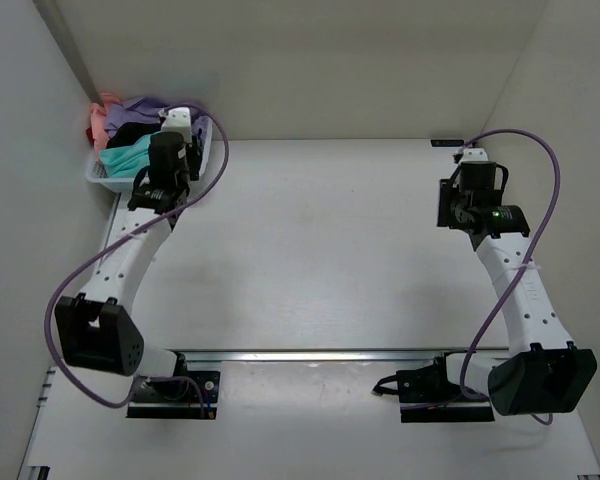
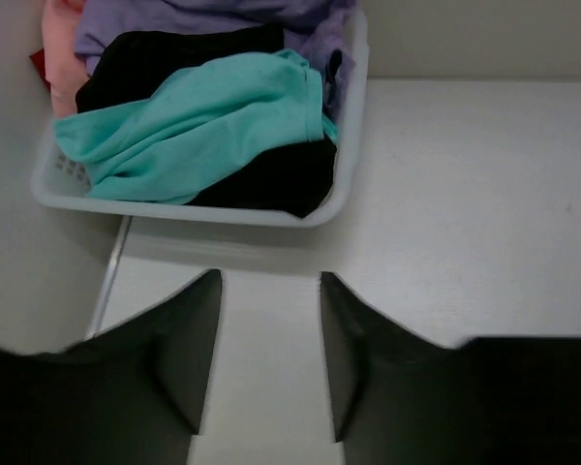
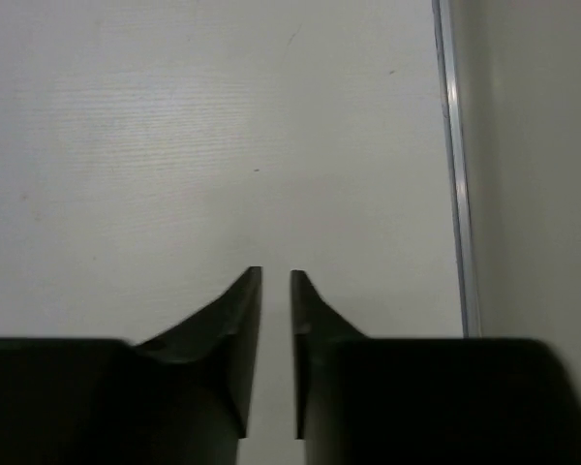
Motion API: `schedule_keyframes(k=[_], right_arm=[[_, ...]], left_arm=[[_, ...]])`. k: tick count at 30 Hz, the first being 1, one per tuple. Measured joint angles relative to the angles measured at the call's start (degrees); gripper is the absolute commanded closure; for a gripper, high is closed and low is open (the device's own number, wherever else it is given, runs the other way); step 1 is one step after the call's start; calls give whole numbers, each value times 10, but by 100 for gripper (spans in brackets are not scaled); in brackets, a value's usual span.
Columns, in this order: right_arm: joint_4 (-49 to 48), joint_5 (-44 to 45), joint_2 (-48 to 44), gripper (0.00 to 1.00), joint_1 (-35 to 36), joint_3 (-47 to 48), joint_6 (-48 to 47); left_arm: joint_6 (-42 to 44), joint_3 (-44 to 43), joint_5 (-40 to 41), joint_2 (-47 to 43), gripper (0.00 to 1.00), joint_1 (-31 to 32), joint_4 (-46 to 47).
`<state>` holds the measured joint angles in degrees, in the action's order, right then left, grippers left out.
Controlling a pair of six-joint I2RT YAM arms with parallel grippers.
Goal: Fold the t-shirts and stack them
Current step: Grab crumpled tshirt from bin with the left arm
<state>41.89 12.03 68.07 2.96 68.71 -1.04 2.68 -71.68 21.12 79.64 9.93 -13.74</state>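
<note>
Walls: pale and plain; back wall (image 1: 310, 60) far ahead of both arms, side wall (image 3: 533, 194) just right of the right fingers (image 3: 276, 276).
Tabletop (image 1: 310, 250): white, matte; open surface ahead of and to the left of the right fingers, and to the right of the left fingers (image 2: 269, 286).
Edges: metal strip (image 3: 455, 145) along the tabletop border, ahead-right of the right fingers, meeting the side wall.
Basket (image 2: 223, 211): white mesh, straight ahead of the left fingers, near rim just beyond the fingertips, not touching.
T-shirts: heaped in the basket; teal t-shirt (image 2: 203, 126) on top, dead ahead of the left fingers; black t-shirt (image 2: 174, 53), lavender t-shirt (image 2: 174, 15) and pink t-shirt (image 2: 58, 39) behind it.
Left fingers: parted, nothing between, over the tabletop.
Right fingers: parted by a narrow slit only, gripping nothing.
</note>
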Motion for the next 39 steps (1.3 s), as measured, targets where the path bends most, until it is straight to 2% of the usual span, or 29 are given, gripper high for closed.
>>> schedule_keyframes(k=[1,2,3,4,5,6,7,8,9,10,11,12,13,14,16,17,18,20,21,22,25,29,31,33,35,38,39], right_arm=[[-3,1,2,100,-2,0,4],[-6,0,5,100,-5,0,6],[-8,-2,8,100,-10,0,9],[-9,-8,12,87,-15,1,13],[-11,-20,16,70,-21,1,19],[-12,-37,22,68,-30,4,26],[-13,-53,29,78,-42,7,32],[-13,-67,36,91,-54,13,34],[-13,-84,44,94,-68,21,40],[-17,-99,52,89,-81,30,49],[-21,-110,61,73,-92,39,57],[-26,-119,70,68,-102,47,63],[-33,-128,80,68,-109,55,67],[-38,-135,89,73,-111,61,69],[-47,-152,109,75,-113,72,72],[-52,-160,119,69,-114,77,75],[-53,-167,132,57,-114,83,78],[-56,-178,157,50,-114,97,80],[-57,-179,170,44,-113,106,79],[-57,-178,183,42,-110,115,78],[-57,-172,213,40,-98,137,68],[-58,-172,238,38,-82,159,59],[-57,-173,244,39,-78,164,55],[-58,-174,248,38,-79,166,55],[-57,-174,248,38,-83,166,54],[-57,-174,248,39,-89,171,54],[-58,-174,248,39,-90,173,55]], left_arm=[[5,-22,9,21,73,-1,1],[5,-45,16,44,81,-2,0],[3,-73,26,71,81,-7,-1],[-2,-108,28,102,73,-11,-6],[-9,-145,25,133,59,-17,-15],[-21,-185,14,167,54,-26,-26],[-42,-223,-4,198,54,-37,-39],[-67,-268,-26,233,63,-52,-54],[-91,-308,-46,264,70,-68,-67],[-115,-355,-65,299,78,-83,-90],[-138,-400,-79,331,78,-100,-106],[-157,-440,-87,363,77,-116,-118],[-172,-472,-92,391,76,-130,-131],[-181,-494,-92,412,77,-141,-143],[-198,-540,-92,453,78,-157,-170],[-206,-564,-92,473,76,-161,-185],[-214,-592,-92,494,63,-163,-201],[-227,-634,-98,529,45,-164,-226],[-234,-641,-100,540,35,-165,-233],[-239,-636,-101,542,28,-165,-239],[-245,-597,-100,539,18,-165,-233],[-248,-551,-97,540,18,-165,-220],[-250,-557,-96,550,20,-166,-221],[-253,-580,-96,565,40,-167,-227],[-259,-617,-96,587,78,-168,-233],[-258,-651,-91,606,100,-169,-243],[-257,-652,-88,607,100,-167,-244]])
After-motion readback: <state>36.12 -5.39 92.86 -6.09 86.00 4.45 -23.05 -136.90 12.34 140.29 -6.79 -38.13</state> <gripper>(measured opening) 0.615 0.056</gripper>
